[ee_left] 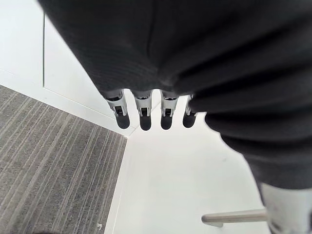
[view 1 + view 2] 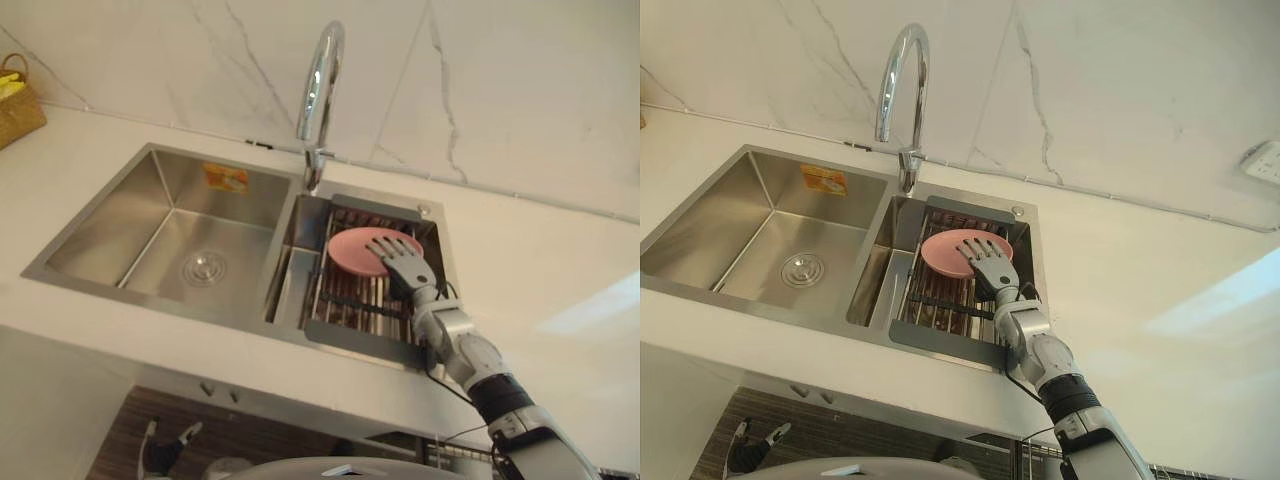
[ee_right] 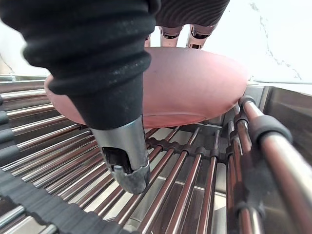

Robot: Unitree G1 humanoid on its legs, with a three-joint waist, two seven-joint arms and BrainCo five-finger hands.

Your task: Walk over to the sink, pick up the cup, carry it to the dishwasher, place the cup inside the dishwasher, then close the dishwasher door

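Note:
The pink plate [image 2: 348, 254] lies on the metal drying rack [image 2: 345, 305] over the sink's right basin. My right hand [image 2: 405, 268] reaches in from the lower right, its straight, spread fingers resting over the plate's near side. In the right wrist view the plate [image 3: 195, 83] sits just past the palm, the fingers [image 3: 197, 30] run over its top, and the thumb [image 3: 124, 161] hangs free above the rack bars [image 3: 195, 165]. My left hand [image 1: 146, 113] hangs low beside a white cabinet front, fingers straight, holding nothing.
The left basin [image 2: 190, 240] has a round drain, and a tall chrome faucet [image 2: 320, 90] rises behind the divider. A wicker basket [image 2: 15, 110] stands at the counter's far left, a wall socket [image 2: 1262, 160] at the right. A cabinet handle [image 1: 234, 217] and grey striped floor [image 1: 48, 170] lie below.

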